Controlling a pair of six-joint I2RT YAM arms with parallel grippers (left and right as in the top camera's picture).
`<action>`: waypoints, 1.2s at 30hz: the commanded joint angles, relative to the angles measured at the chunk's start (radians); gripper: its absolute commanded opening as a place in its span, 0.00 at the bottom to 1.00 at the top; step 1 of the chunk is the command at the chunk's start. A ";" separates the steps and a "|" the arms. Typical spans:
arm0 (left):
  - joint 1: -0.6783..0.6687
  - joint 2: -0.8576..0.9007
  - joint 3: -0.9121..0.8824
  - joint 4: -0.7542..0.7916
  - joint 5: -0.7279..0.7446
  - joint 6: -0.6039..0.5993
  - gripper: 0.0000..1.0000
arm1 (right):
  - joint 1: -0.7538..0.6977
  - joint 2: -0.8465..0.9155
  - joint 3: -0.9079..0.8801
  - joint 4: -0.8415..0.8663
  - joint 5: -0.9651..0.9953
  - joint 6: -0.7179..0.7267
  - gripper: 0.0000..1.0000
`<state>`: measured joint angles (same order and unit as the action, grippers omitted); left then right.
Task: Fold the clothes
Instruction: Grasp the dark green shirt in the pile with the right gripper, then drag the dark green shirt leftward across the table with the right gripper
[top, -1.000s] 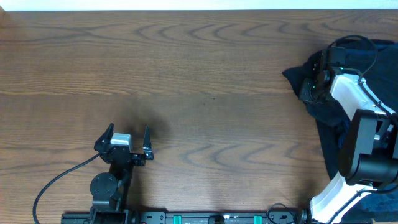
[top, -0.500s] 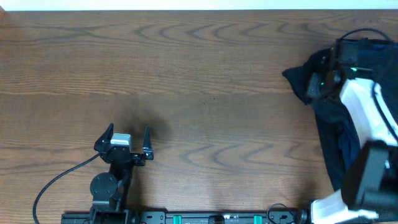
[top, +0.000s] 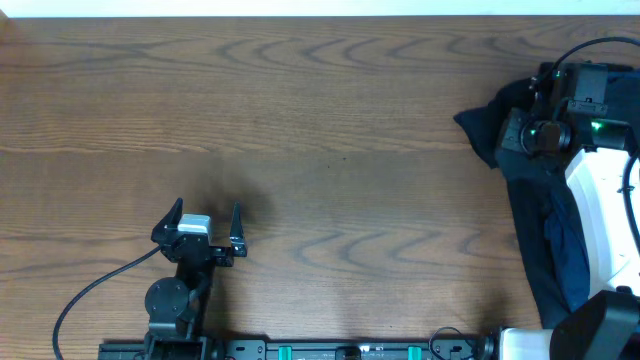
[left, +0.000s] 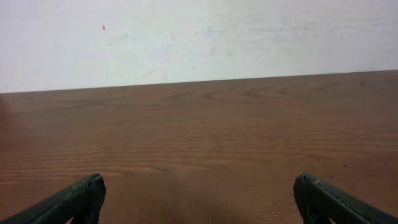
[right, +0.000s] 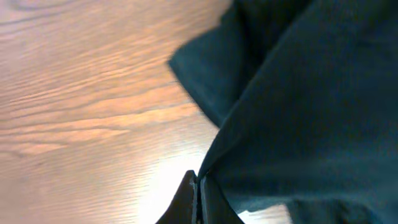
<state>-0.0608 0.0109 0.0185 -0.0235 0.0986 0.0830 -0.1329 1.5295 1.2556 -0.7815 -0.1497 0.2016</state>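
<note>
The clothes (top: 535, 195) lie in a dark heap at the table's right edge, black cloth with a navy blue piece (top: 563, 240) in it. My right gripper (top: 512, 131) is at the heap's upper left part. In the right wrist view its jaws (right: 198, 194) are shut on an edge of the dark cloth (right: 298, 106), which hangs over the wood. My left gripper (top: 206, 214) is open and empty at the front left, far from the heap. The left wrist view shows its fingers (left: 199, 200) wide apart over bare wood. No white label shows.
The wooden table (top: 320, 130) runs left from the heap. A white wall (left: 199, 37) stands beyond the far edge. A black cable (top: 90, 290) trails from the left gripper at the front edge.
My right arm has raised its gripper over the heap. The cloth's left corner has barely moved. The left arm has not moved.
</note>
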 joint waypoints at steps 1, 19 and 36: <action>-0.003 -0.007 -0.014 -0.036 0.024 0.010 0.98 | 0.039 -0.009 0.021 0.011 -0.152 0.018 0.01; -0.003 -0.007 -0.014 -0.036 0.024 0.010 0.98 | 0.673 0.174 0.020 0.314 -0.217 0.158 0.01; -0.003 -0.007 -0.014 -0.036 0.024 0.010 0.98 | 1.040 0.455 0.021 0.697 -0.315 0.187 0.02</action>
<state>-0.0608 0.0109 0.0189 -0.0246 0.0990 0.0834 0.8970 1.9945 1.2625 -0.0948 -0.4412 0.3824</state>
